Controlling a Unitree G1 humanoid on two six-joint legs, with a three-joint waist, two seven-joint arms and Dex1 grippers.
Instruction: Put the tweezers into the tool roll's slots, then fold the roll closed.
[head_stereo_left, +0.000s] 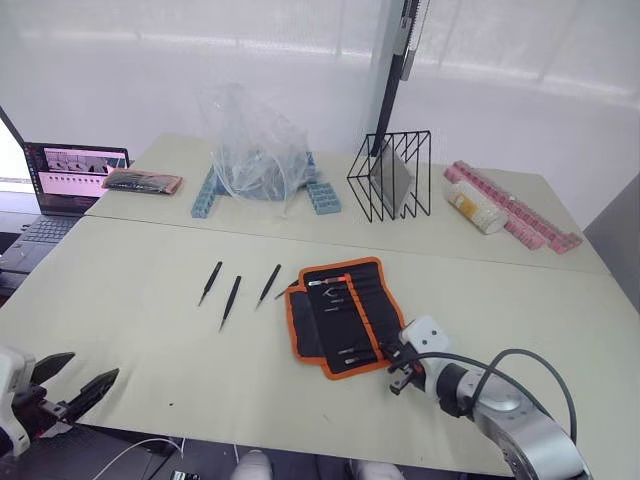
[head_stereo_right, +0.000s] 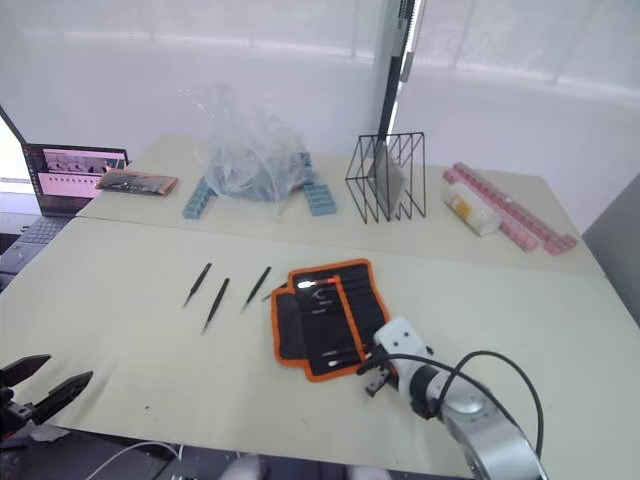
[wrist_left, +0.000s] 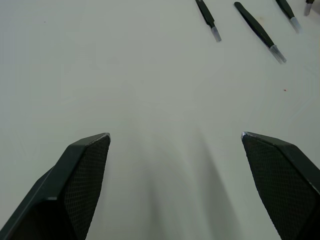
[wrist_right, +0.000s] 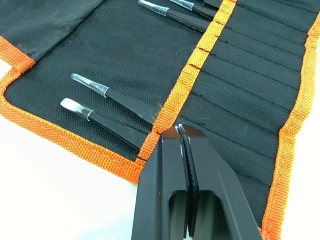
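The tool roll (head_stereo_left: 345, 317) lies unfolded at centre frame, slots up, so tweezers can slide in; several already sit in its slots (wrist_right: 107, 127). The right tool (wrist_right: 182, 137), fingers pressed together and apparently empty, rests over the orange slot band, probably steadying the roll. Three loose tweezers (head_stereo_left: 231, 301) wait on the worktop (head_stereo_left: 130, 310) left of the roll. The left tool (head_stereo_left: 75, 388), spread wide, moves slowly at lower left. Behind: a plastic bag (head_stereo_left: 255, 145), a wire rack (head_stereo_left: 392, 175), a laptop (head_stereo_left: 72, 175).
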